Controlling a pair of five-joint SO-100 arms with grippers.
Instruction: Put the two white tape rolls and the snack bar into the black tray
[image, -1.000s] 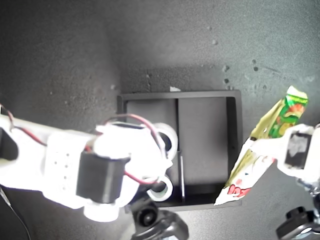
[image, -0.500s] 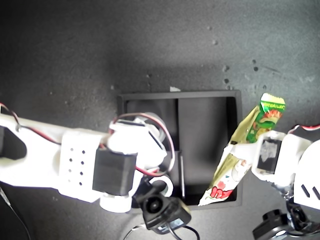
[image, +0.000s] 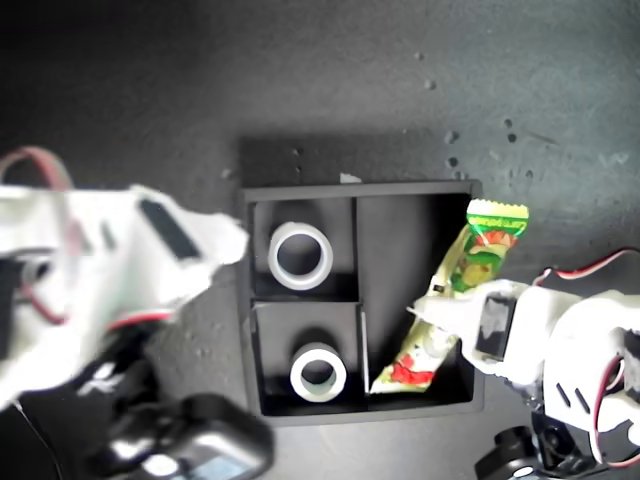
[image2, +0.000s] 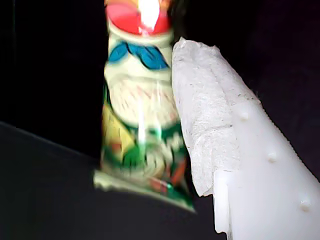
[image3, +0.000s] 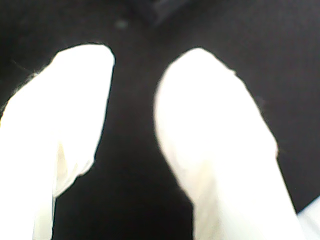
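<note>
No words or numbers can be read anywhere. The snack bar (image: 448, 300) has red marks on its wrapper near the end at 7 o'clock in the exterior view, but they are too blurry to read. Up close in the first wrist view it shows only smeared colours.

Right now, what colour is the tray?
Matte black tray; clearest in the exterior view.

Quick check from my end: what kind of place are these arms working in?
Probably a tabletop robot test bench, not a home or shop: a dark speckled mat, a black tray holding two white tape rolls, and my first gripper lowering a snack bar.
</note>
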